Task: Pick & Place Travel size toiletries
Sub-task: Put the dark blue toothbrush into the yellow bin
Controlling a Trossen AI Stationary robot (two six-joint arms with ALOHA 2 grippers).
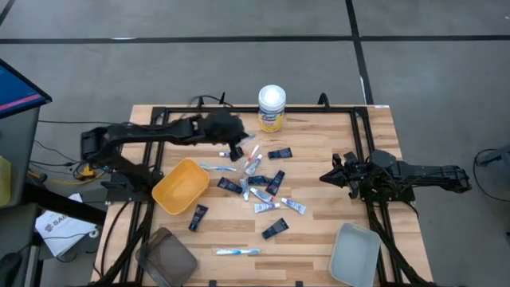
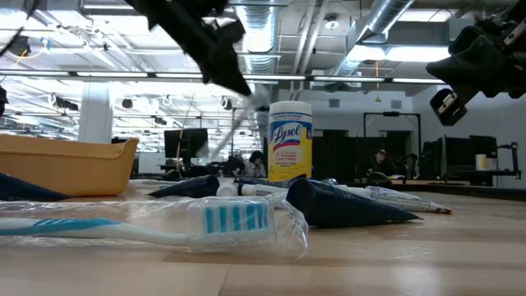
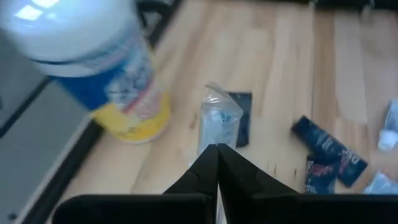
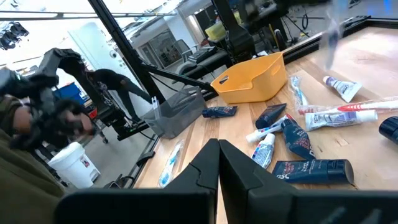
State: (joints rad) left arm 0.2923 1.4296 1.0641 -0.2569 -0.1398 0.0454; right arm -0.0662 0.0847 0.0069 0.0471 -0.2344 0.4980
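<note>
Left gripper (image 1: 236, 151): we see it raised over the far side of the pile, its fingers (image 3: 205, 168) pressed together on a clear-wrapped toothbrush (image 3: 217, 121).
Right gripper (image 1: 339, 177): it waits above the table's right side, fingers closed on nothing.
Toiletries (image 1: 263, 187): most lie scattered at the table's middle: dark tubes, white tubes, wrapped toothbrushes.
Yellow bin (image 1: 180, 186): looks empty to us.
Grey bin (image 1: 355, 252): also looks empty.
Canister (image 1: 272, 108): stands at the far edge, not part of the job.
Progress: we judge it barely begun; nearly everything is left to move.
</note>
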